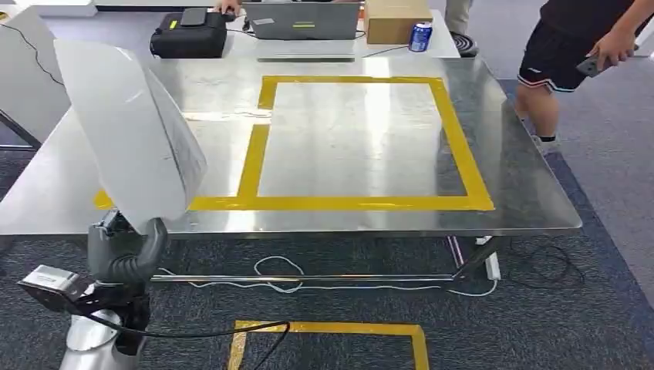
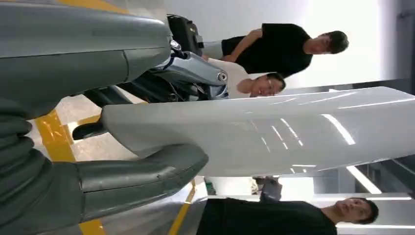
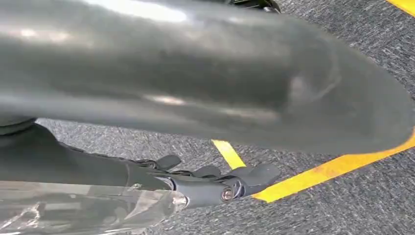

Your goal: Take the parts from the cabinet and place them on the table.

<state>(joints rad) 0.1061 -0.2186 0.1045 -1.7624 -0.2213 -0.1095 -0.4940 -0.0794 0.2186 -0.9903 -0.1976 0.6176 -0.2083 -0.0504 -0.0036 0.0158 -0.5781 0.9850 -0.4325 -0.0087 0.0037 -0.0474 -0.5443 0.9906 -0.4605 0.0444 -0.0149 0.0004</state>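
Left hand (image 1: pixel 127 250) gripped large white curved part (image 1: pixel 131 131), thumb (image 2: pixel 142 174) under, dark fingers (image 2: pixel 147 88) over opposite face; part stood upright, raised over near-left corner of steel surface (image 1: pixel 370 220), whether touching it unclear. Yellow tape rectangle (image 1: pixel 362 202) marked surface centre. Right hand (image 3: pixel 215 183) hung over grey carpet (image 3: pixel 342 205) beside yellow floor tape (image 3: pixel 323 171), fingers apart, nothing held. White table beyond far edge of surface carried black bag (image 1: pixel 189 35), laptop (image 1: pixel 305 19), cardboard box (image 1: pixel 397 19), blue can (image 1: pixel 420 36). Person (image 1: pixel 571 54) stood at far-right corner.
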